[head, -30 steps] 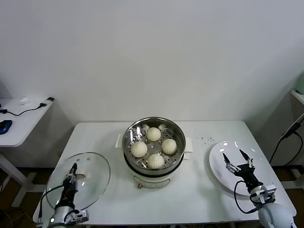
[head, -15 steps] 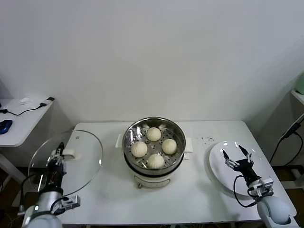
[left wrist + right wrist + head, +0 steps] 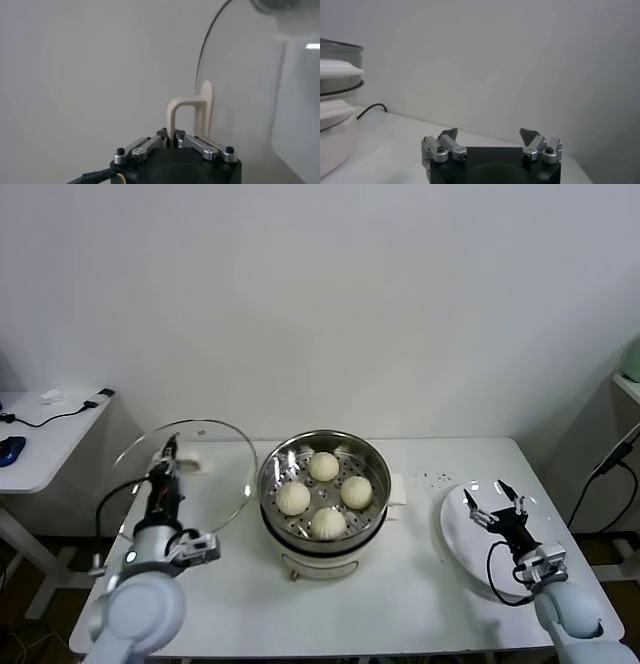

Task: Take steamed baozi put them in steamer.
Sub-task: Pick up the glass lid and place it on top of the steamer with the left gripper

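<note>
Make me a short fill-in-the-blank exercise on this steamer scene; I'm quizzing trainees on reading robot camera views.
1. The steamer holds ____ baozi.
2. The left gripper is shut on the handle of the glass ____, held up in the air beside the steamer.
3. The right gripper hovers open above the white ____, which has nothing on it.
4. The steamer stands on a white ____.

Missing words: four; lid; plate; table

white table (image 3: 420, 584): steamer (image 3: 323, 489) at centre, white plate (image 3: 465, 534) at right
</note>
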Controlling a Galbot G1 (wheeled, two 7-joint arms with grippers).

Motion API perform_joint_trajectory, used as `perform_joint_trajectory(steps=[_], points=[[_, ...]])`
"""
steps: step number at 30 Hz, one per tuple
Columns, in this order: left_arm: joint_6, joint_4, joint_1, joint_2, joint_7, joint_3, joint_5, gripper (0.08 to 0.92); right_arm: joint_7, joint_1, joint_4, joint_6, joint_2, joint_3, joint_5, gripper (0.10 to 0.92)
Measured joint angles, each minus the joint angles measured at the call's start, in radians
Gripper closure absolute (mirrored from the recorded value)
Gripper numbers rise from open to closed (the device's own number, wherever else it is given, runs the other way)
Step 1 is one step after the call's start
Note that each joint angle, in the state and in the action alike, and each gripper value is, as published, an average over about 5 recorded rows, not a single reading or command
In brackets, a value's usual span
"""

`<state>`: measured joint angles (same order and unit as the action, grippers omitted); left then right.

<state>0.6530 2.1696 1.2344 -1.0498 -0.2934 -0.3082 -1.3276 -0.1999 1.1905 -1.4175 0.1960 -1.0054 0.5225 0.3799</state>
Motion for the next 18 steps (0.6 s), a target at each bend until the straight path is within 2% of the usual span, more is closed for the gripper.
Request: perform_joint_trajectory(steps=[4, 8, 18], points=[[0.04, -0.011, -0.105, -0.036, -0.088, 0.102, -0.076, 0.85, 0.001, -0.006, 0.006, 0.001, -0.002, 0.006, -0.006, 0.203], [0.066, -0.041, -0.182, -0.101, -0.138, 0.197, -0.155, 0.85, 0.004, -0.007, 0.01, 0.002, -0.004, 0.014, -0.011, 0.203], [0.084, -0.163, -0.261, -0.294, -0.143, 0.374, -0.283, 0.85, -0.001, 0.003, 0.024, 0.01, -0.005, 0.046, -0.018, 0.203]])
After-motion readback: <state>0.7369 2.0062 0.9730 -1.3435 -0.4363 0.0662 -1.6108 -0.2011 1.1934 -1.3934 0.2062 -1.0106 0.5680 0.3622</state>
